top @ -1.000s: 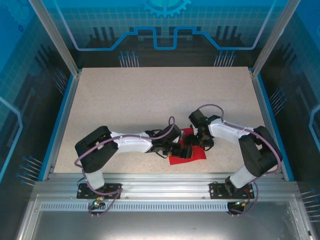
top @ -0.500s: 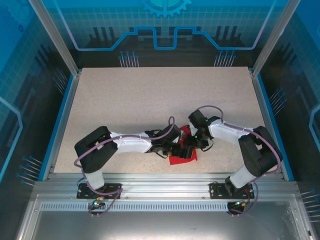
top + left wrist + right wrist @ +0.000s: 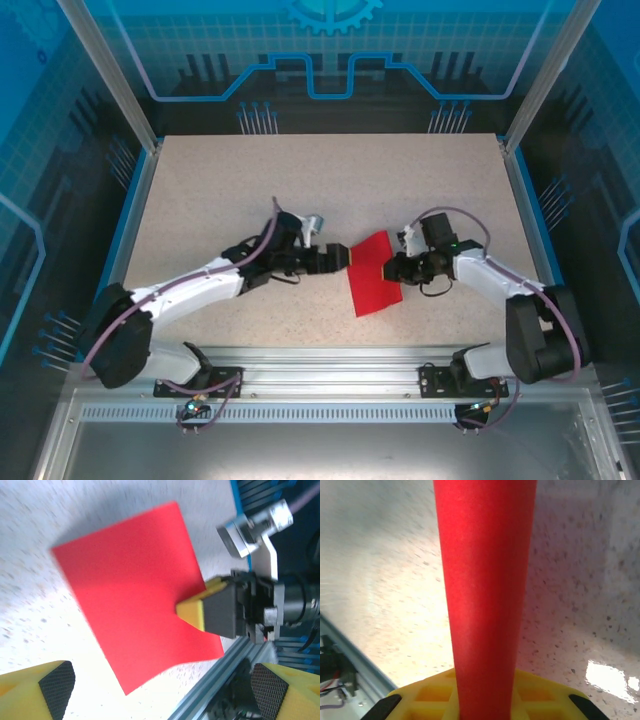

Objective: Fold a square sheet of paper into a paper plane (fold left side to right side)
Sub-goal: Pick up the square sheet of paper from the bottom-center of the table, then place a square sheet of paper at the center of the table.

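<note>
1. My right gripper (image 3: pixel 397 268) is clamped on the right edge of the square sheet of paper (image 3: pixel 372 285). The sheet is held up off the table (image 3: pixel 300 180) toward the near side, between the two grippers. My left gripper (image 3: pixel 340 258) stands with its jaws wide apart just at the sheet's far-left corner, holding nothing.
2. The pinch takes only a narrow strip of thin paper. A quick pull could tear it there, or slip it out of the fingers (image 3: pixel 420 697).
3. Nothing pins the left side. If I move the right arm now, I expect the whole sheet to move through the air with it instead of bending into a fold.
4. The fold should go from left to right, yet the held edge is the right one. Carrying that edge across would put the crease the wrong way round.
5. The sheet sits skewed to the table's edges. Unless I square it first, the edges would likely meet unevenly and the crease would run crooked.
6. Its near corner hangs close to the metal rail (image 3: pixel 320 360). A shove toward me could push it over the lip and bend it.
7. The two grippers are near each other over a small sheet, so closing the left pads (image 3: pixel 57 682) carelessly could knock the right one.
8. From the right wrist the paper looks bowed, and I cannot tell how high it is lifted. A bowed sheet could buckle and take a stray crease.
</note>
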`<action>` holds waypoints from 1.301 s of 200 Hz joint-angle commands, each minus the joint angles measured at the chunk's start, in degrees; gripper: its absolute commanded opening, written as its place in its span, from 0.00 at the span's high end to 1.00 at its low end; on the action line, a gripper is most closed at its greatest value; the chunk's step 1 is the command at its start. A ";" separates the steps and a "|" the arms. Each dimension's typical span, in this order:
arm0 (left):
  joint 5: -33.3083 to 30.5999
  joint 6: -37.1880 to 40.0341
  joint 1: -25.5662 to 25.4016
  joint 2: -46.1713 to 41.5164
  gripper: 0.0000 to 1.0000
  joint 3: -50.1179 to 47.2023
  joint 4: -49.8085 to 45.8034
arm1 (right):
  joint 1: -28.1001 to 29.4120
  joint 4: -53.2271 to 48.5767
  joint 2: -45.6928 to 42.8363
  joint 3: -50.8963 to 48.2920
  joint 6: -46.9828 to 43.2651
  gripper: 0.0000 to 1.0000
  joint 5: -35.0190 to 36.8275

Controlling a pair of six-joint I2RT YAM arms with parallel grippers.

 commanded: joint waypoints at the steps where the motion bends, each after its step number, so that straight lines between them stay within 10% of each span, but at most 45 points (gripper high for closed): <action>1: 5.59 -1.50 4.56 -3.78 0.05 -1.78 -0.16 | -2.84 4.25 -5.38 0.70 -2.34 0.80 -10.27; 76: 18.51 -8.86 9.98 -7.87 0.04 0.58 11.12 | -7.06 15.64 -15.51 8.18 12.07 0.81 -28.08; 147: 23.96 -12.32 9.79 -5.99 0.07 6.84 18.51 | -4.53 17.12 -17.45 14.23 19.05 0.81 -29.02; 260: 22.65 -11.94 8.57 -2.63 0.78 6.55 17.38 | -1.90 14.12 -16.15 11.23 17.72 0.72 -25.06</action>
